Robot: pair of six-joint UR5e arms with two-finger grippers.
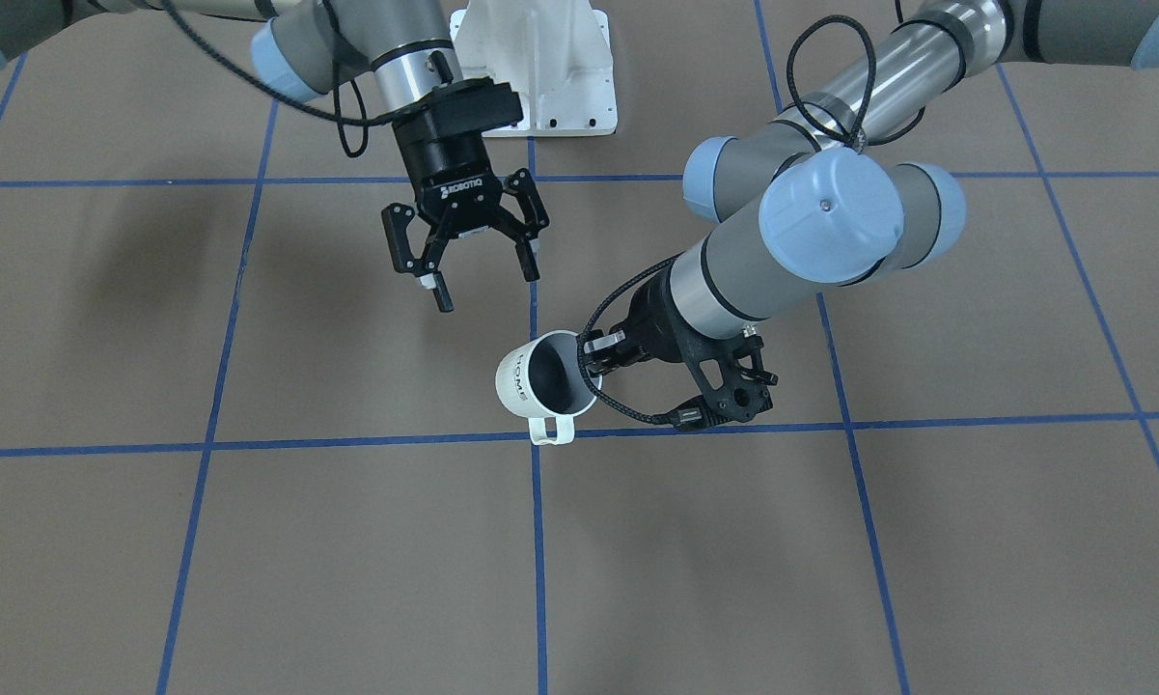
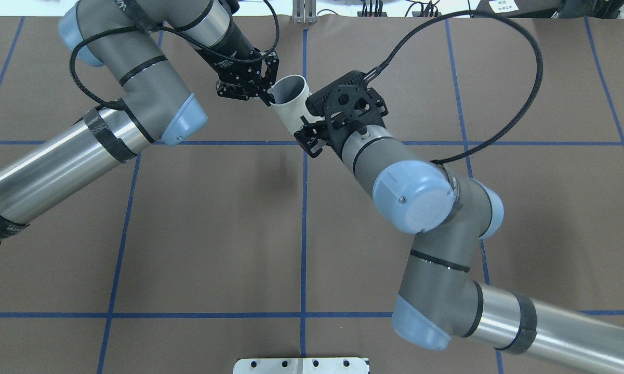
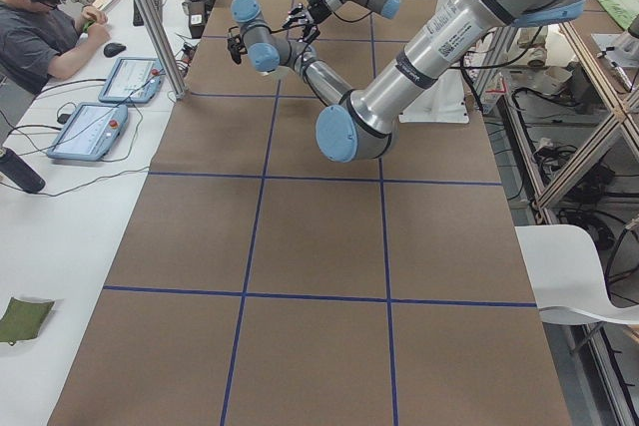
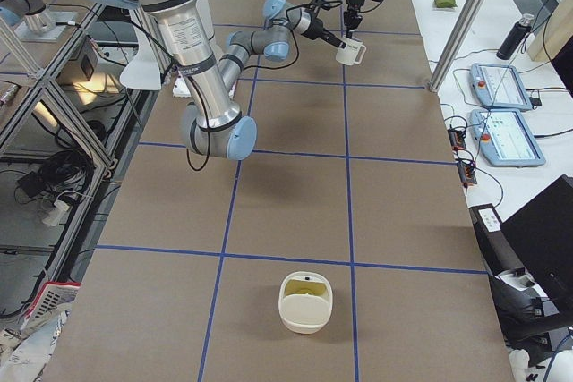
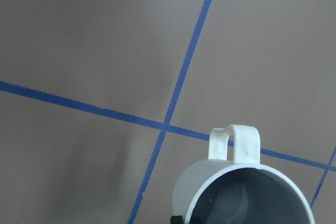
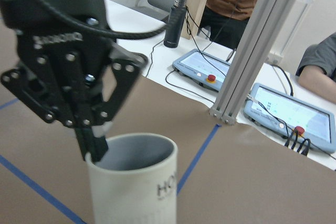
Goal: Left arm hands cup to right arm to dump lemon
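Observation:
The white cup [image 1: 519,378] with "HOME" on its side hangs tilted above the table, mouth up and toward my left gripper, handle down. My left gripper [image 1: 593,359] is shut on its rim, one finger inside the mouth; this also shows in the overhead view [image 2: 268,96] and in the right wrist view [image 6: 96,151]. My right gripper [image 1: 487,285] is open and empty, close to the cup's base end without touching it. The cup [image 5: 247,198] shows a greyish inside in the left wrist view. The lemon shows in no view of the cup.
A white bowl [image 4: 305,303] with something yellow-green inside stands near the table's end on my right side. Brown table with blue tape lines [image 2: 304,234]. Operators, tablets [image 6: 286,116] and a post [image 6: 249,45] line the far edge.

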